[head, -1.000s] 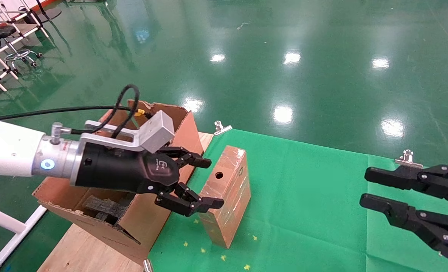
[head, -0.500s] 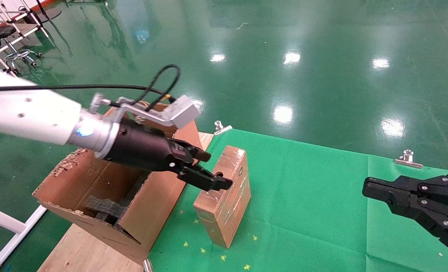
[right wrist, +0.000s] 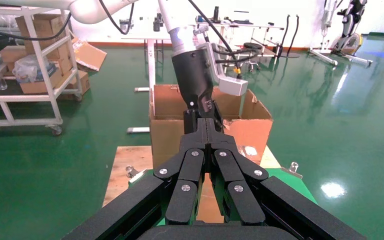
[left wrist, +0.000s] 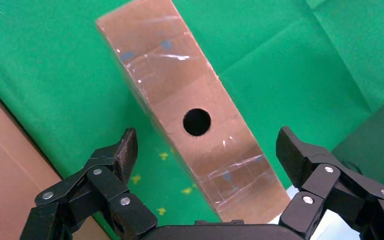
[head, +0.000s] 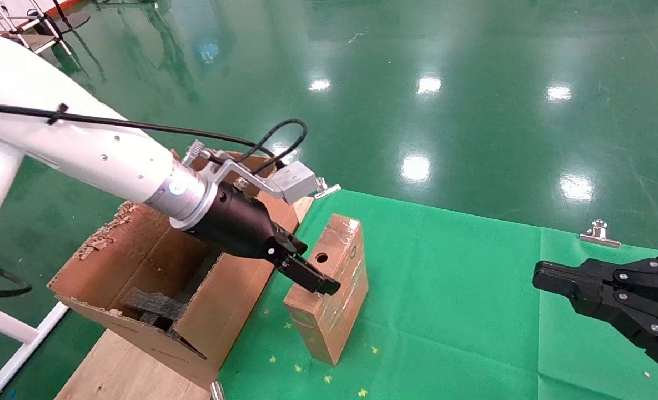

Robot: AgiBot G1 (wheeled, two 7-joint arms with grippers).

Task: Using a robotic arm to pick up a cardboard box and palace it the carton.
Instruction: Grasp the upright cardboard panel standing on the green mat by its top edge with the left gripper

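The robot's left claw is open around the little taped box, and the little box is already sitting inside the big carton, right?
Not quite. The left gripper is open around the cardboard box, but the head view shows that box standing on the green cloth beside the carton, not inside it.

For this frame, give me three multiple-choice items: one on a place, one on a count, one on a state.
1. Where does the small box stand?
A. inside the carton
B. on the green cloth, beside the carton
C. on the floor

2. How many round holes show in its face?
A. one
B. two
C. none

3. The left end effector is:
A. shut on the box
B. open, a finger on each side of the box
C. far from it

Key: 1 B, it stands on the cloth next to the carton. 2 A, a single hole shows. 3 B, gaps show on both sides in the left wrist view.
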